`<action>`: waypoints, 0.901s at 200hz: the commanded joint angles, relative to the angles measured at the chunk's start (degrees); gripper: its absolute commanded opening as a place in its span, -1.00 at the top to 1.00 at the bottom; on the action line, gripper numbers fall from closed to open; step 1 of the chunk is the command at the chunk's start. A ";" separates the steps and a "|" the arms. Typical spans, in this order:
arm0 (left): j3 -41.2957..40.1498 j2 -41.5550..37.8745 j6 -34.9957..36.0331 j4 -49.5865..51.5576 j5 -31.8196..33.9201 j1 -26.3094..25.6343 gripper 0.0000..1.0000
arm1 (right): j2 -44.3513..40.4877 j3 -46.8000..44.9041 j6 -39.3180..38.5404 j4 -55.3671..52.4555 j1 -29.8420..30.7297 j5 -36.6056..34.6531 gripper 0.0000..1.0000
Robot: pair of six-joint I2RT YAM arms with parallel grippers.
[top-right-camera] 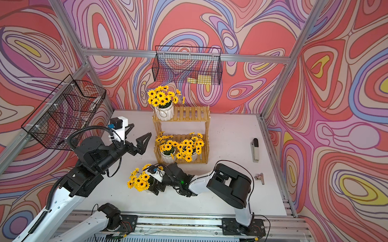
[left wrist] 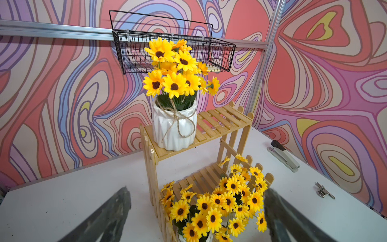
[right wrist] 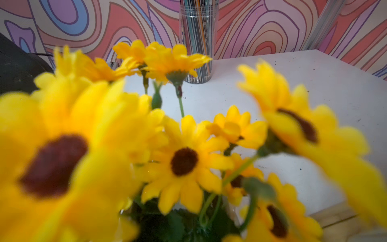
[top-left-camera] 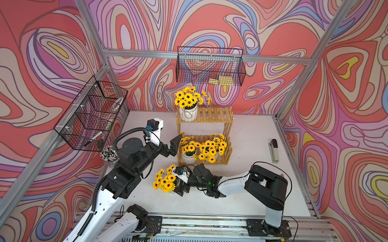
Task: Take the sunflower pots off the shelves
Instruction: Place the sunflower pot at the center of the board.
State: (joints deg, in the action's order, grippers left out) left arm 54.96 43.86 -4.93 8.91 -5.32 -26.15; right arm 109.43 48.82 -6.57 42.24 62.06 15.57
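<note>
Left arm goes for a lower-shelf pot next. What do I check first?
1. Left end effector open, empty: ok.
2. Right end effector clear of the table pot: cannot tell; flowers hide contact.
3. Lower-shelf pots, bunches apart: not ok; they mingle.
4. Top-shelf pot upright on the shelves: ok.
5. Stapler away from the shelves: ok.
</note>
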 commanded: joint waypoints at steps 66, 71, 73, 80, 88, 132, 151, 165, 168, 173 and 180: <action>-0.12 0.17 1.36 -1.03 0.43 0.56 -1.00 | -5.00 -4.41 3.65 -2.95 -0.41 -7.04 -0.96; -0.20 0.25 1.39 -1.12 0.25 0.57 -0.99 | -5.37 -4.75 3.84 -3.31 -0.44 -7.41 -0.96; -0.16 0.26 1.34 -1.16 0.23 0.57 -1.00 | -5.50 -4.84 3.95 -3.39 -0.49 -7.60 -0.96; -0.20 0.44 1.46 -1.47 0.08 0.55 -1.00 | -6.06 -5.65 4.31 -3.41 -0.60 -8.08 -0.97; -0.14 0.59 1.52 -1.61 0.05 0.58 -1.00 | -6.66 -6.46 4.93 -3.40 -0.76 -8.69 -0.96; 0.85 1.88 2.81 -1.61 0.36 0.92 -1.00 | -12.56 -10.81 7.14 -5.33 -1.07 -10.78 -0.96; 1.11 2.58 3.32 -1.82 0.25 1.18 -0.99 | -15.93 -12.93 8.01 -6.56 -1.07 -11.72 -0.96; 1.29 3.22 3.72 -2.05 -0.07 1.59 -1.00 | -19.72 -14.72 8.57 -7.90 -1.07 -12.74 -0.97; 1.29 3.39 3.79 -2.13 -0.20 1.70 -0.99 | -20.58 -15.06 8.61 -8.34 -1.07 -13.18 -0.96; 1.29 3.58 3.85 -2.29 -0.46 1.94 -0.99 | -22.17 -15.43 8.59 -9.59 -1.06 -13.60 -0.96; 1.29 3.90 4.11 -2.45 -1.05 2.39 -0.99 | -24.41 -15.59 8.58 -11.92 -1.02 -14.51 -0.96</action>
State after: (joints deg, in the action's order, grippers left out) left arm 54.98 46.98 -2.57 8.71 -5.34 -25.04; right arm 91.31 34.81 0.67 35.38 61.19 4.38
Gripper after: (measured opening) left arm 0.996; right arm 0.983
